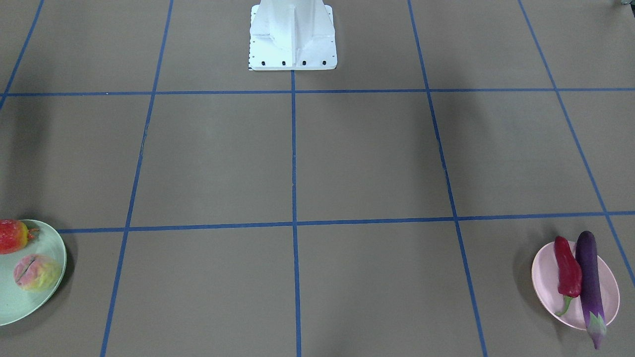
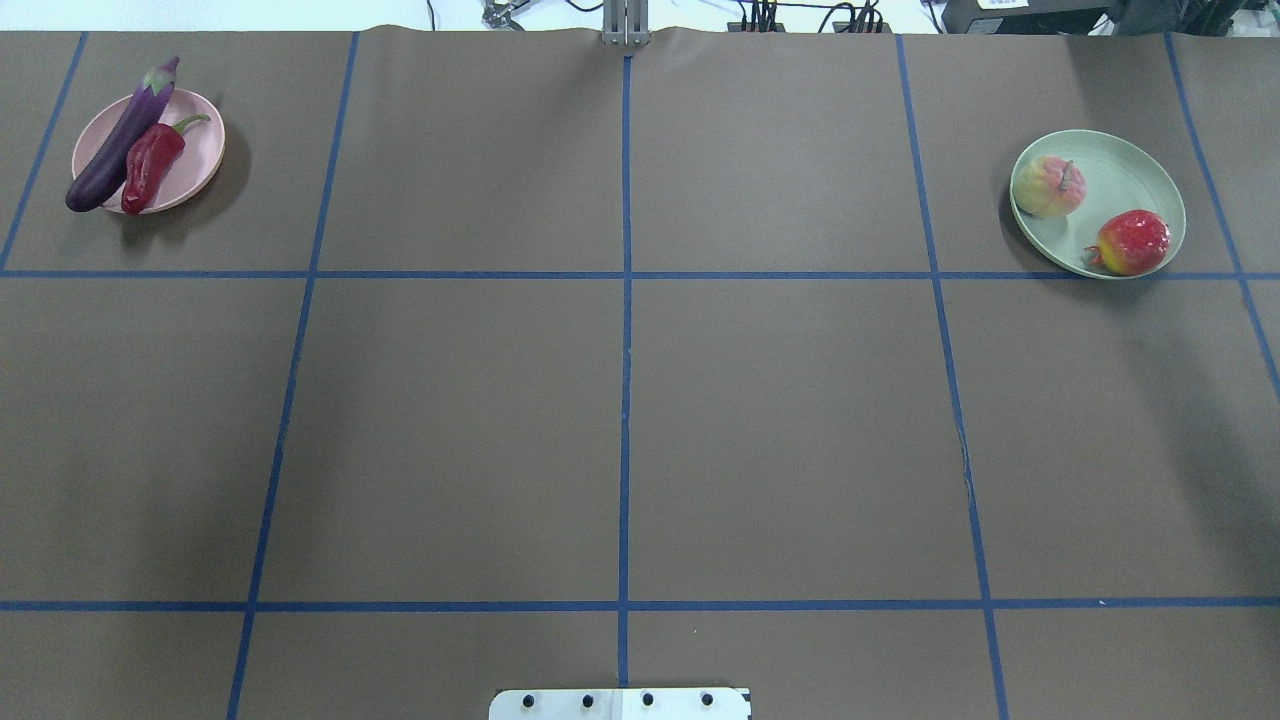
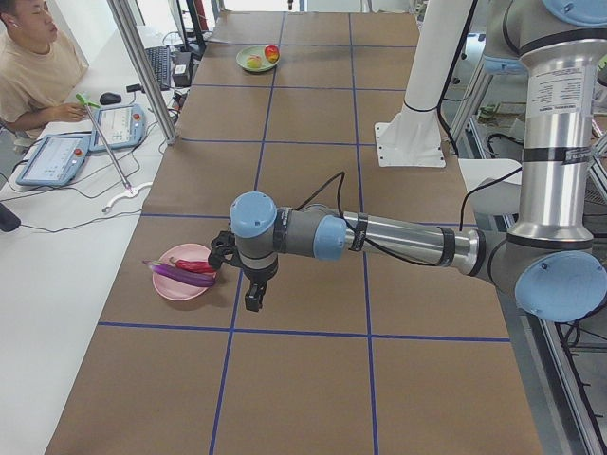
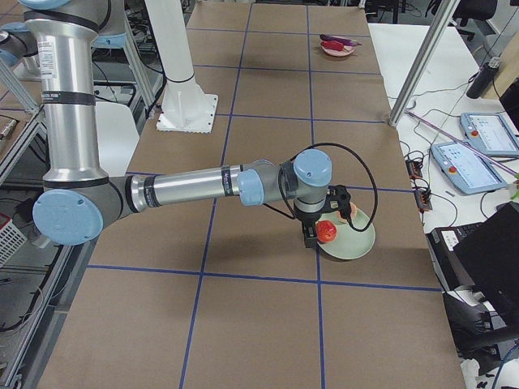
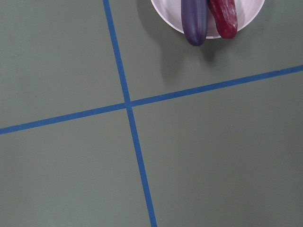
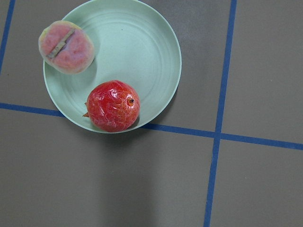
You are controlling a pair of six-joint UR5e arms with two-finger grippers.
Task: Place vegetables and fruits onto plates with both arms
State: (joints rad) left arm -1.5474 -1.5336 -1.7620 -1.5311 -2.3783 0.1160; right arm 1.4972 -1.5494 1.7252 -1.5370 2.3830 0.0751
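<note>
Left gripper (image 3: 253,301): hangs fingers-down just beside the pink plate (image 2: 200,150), on the side nearer the pedestal (image 1: 292,37). It is open and holds nothing. Right gripper (image 4: 308,241): also open and empty, at the green plate (image 2: 1130,170) rim nearer the pedestal. Pink plate is far out to the pedestal's left and carries the eggplant (image 2: 118,150), both ends overhanging, with the chili (image 2: 150,168) touching it. Green plate is far to the pedestal's right and holds the peach (image 2: 1048,186) and red fruit (image 2: 1133,242), apart.
</note>
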